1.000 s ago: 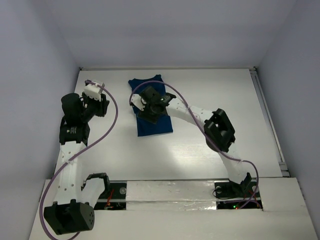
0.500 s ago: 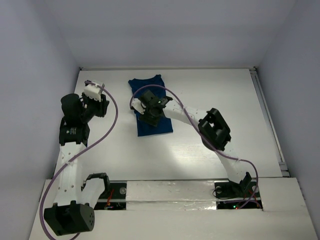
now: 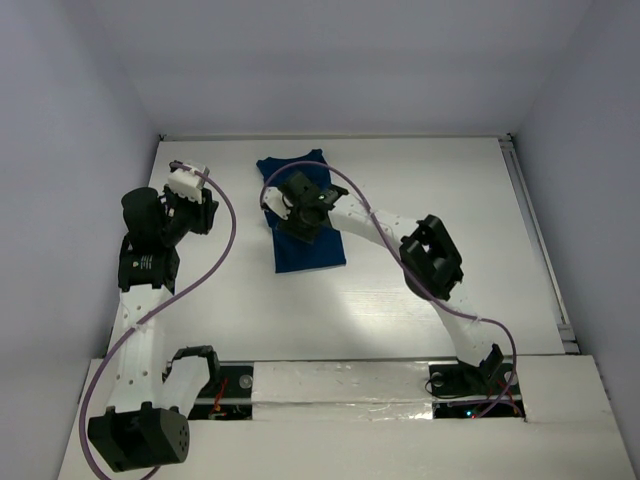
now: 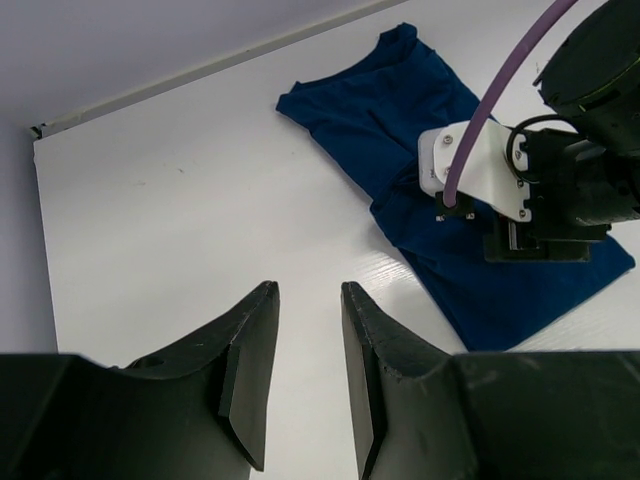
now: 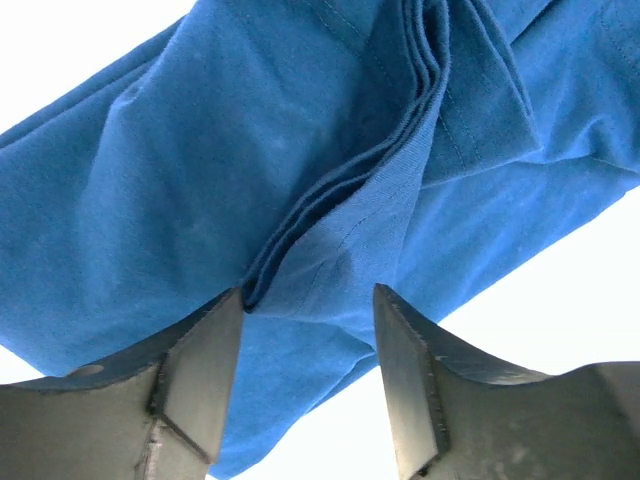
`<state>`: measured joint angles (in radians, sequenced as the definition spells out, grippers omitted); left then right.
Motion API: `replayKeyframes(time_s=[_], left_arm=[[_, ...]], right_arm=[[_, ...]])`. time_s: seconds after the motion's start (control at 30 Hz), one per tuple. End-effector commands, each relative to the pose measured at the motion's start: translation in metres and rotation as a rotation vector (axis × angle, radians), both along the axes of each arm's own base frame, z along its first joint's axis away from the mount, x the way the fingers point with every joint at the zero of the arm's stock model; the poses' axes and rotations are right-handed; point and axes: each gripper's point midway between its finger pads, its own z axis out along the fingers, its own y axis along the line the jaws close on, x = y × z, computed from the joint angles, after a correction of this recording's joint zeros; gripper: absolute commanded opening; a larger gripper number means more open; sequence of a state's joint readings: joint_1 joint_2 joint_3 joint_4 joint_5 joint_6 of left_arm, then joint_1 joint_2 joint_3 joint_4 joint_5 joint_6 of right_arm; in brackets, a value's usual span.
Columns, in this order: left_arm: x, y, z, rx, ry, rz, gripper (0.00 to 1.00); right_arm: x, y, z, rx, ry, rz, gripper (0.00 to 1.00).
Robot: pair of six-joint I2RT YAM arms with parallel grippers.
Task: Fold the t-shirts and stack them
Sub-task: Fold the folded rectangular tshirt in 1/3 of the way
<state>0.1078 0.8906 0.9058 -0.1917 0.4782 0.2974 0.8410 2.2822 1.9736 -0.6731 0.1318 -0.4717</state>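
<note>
**Left to right.** Left gripper (image 3: 197, 212), held above the desk (image 3: 430, 180) near its left edge. Its jaws stand narrowly parted with bare desk visible between them, and they carry nothing. It is well apart from the cloth.

The t-shirt (image 3: 312, 255) lies flat toward the far edge, left of centre. It is partly folded into a long strip, with its collar end nearest the far edge.

Right gripper (image 3: 301, 214), low over the middle of the strip. In the right wrist view its jaws are spread to either side of a ridge of stacked cloth edges, and nothing is pinched yet.

**Handling.** The cloth looks light, limp and thin, so it will probably sag and drag rather than keep its shape. Its layers may also slip over one another. The stacked edge between the right fingers (image 5: 200, 370) seems the best place to grip, provided every layer is caught.

**Surroundings.** The right arm's purple cable (image 3: 345, 180) arches over the shirt's far half and could snag when the cloth is lifted. The right wrist itself covers the centre of the strip, and it blocks the left gripper's direct approach from that side.
</note>
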Motion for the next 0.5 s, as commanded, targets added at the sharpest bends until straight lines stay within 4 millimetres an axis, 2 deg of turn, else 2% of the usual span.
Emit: replayKeyframes(time_s=[0.0,0.2,0.47], left_arm=[[-0.002,-0.002,0.014,-0.001,-0.049,-0.014,0.28],[-0.002,-0.002,0.018,0.0,-0.057,-0.015,0.28],[-0.002,-0.001,0.011,0.006,-0.044,-0.013,0.28]], right_arm=[[0.01,0.007,0.025,0.048,-0.043,0.0,0.59],[0.005,0.006,0.01,0.026,-0.006,0.014,0.6],[0.0,0.009,-0.006,0.013,0.04,0.029,0.6]])
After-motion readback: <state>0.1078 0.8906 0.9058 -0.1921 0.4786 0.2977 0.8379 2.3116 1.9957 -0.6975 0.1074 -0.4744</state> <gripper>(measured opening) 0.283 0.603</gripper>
